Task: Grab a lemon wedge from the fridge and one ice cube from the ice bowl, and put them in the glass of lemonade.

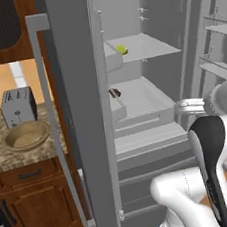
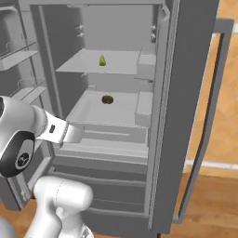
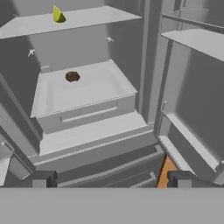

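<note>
Wide-open, empty fingers (image 3: 39, 178) face the open fridge (image 3: 144, 65); lemon wedge (image 3: 58, 15) sits on its upper shelf (image 3: 87, 19).

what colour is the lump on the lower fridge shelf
Dark brown lump, clearest in the hand view.

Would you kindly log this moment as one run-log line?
fridge: doors open | lemon wedge: on upper shelf, untouched | gripper: open, empty, in front of the shelves | brown lump: in tray
</note>
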